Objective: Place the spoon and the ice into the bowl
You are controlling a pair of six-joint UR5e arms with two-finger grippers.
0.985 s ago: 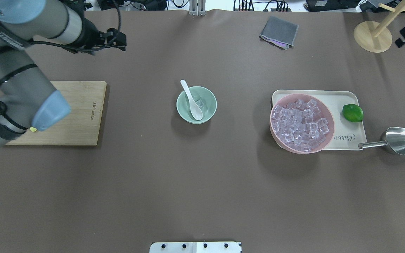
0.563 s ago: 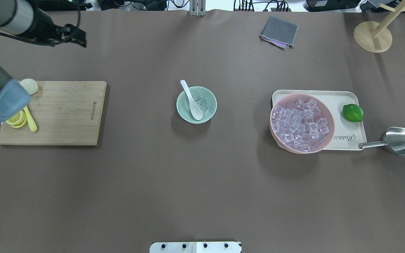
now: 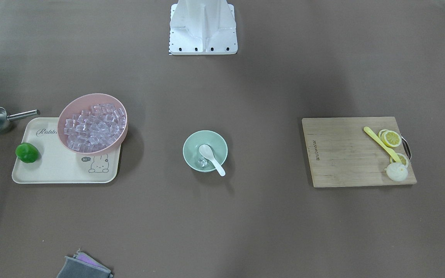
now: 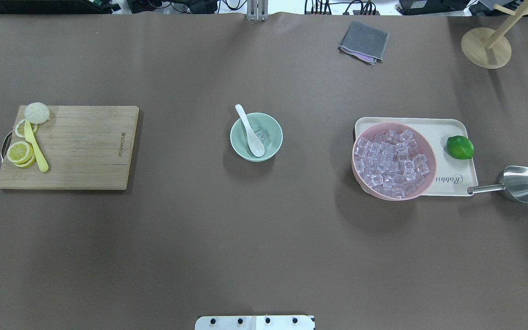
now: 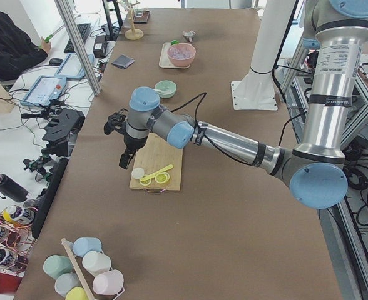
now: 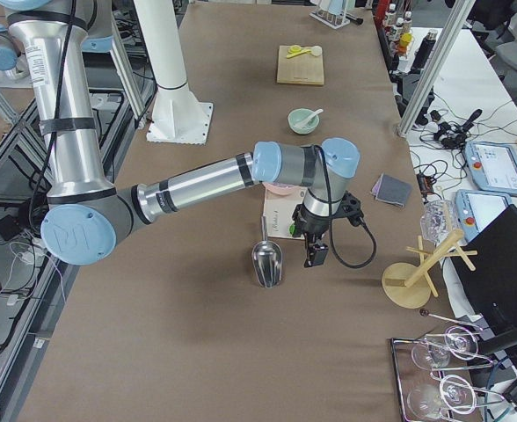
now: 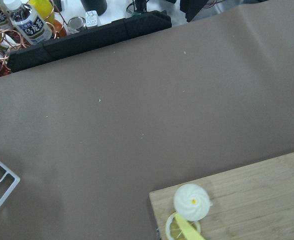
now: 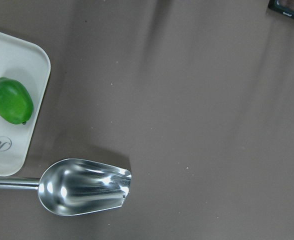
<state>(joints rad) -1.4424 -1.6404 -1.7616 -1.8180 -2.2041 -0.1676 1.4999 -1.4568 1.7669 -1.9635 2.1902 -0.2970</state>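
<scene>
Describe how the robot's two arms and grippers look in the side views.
The arms look alike. The left arm and right arm are silver tubes with black bands and pale blue joint caps. Each ends in a small black gripper, the left gripper and right gripper. A black cable loops out by the right wrist.

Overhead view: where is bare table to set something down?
Bare: between cutting board and bowl, between bowl and tray, and the whole strip nearer the robot's base. Crowded: the tray, with pink bowl and lime, scoop alongside.
</scene>
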